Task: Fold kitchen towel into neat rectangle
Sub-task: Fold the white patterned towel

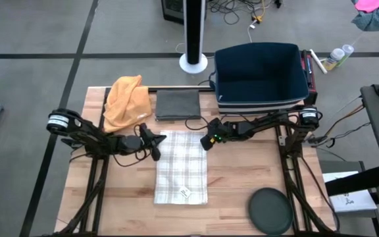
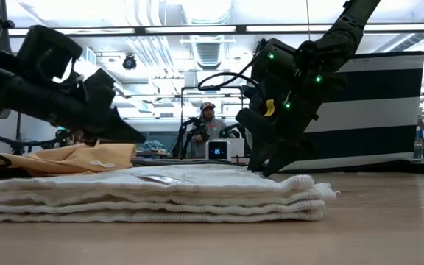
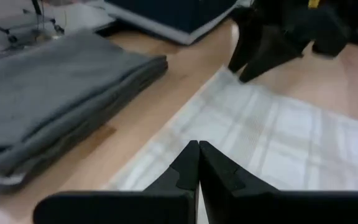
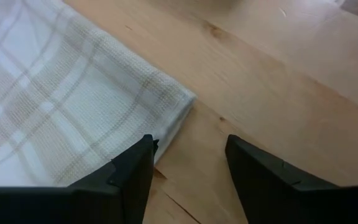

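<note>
The white plaid kitchen towel (image 1: 181, 168) lies folded in a long rectangle mid-worktop (image 1: 235, 178), in front of the grey folded cloth (image 1: 177, 105); the right claw (image 1: 206, 141) hangs spread at the towel's far right corner, the left claw (image 1: 156, 146), pressed together, at its far left. A good fold likely wants both far corners pinched evenly and carried square; the low view alone shows stacked layers, the right wrist view the corner (image 4: 182, 102) between the fingers.
</note>
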`<state>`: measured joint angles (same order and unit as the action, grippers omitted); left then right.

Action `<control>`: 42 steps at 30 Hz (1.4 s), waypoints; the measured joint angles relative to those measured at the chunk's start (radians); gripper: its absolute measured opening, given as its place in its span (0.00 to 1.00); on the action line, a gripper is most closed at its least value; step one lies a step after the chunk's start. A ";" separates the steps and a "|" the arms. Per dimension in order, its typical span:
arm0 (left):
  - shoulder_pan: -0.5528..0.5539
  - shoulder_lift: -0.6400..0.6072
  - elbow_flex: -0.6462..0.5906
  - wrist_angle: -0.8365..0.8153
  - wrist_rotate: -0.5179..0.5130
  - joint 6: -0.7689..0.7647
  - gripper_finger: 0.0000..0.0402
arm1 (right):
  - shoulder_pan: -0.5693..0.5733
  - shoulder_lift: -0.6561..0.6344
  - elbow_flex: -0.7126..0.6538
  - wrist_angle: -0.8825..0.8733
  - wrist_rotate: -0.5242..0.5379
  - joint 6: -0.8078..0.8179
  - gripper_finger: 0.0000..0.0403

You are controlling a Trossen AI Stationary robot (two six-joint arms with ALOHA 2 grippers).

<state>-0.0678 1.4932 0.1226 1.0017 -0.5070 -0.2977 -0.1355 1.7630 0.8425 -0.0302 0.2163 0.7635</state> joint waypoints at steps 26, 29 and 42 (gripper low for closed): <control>-0.001 0.004 -0.002 -0.079 0.000 -0.007 0.00 | -0.044 0.094 0.002 0.237 -0.041 0.083 0.60; -0.001 0.004 -0.002 -0.079 0.028 0.005 0.00 | -0.042 0.094 0.003 0.238 -0.062 0.050 0.54; 0.007 -0.038 -0.003 -0.150 0.333 0.080 0.01 | -0.042 0.096 0.003 0.225 -0.114 -0.152 0.34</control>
<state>-0.0607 1.4552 0.1192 0.8520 -0.1738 -0.2178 -0.1772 1.8590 0.8452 0.1952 0.1026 0.6110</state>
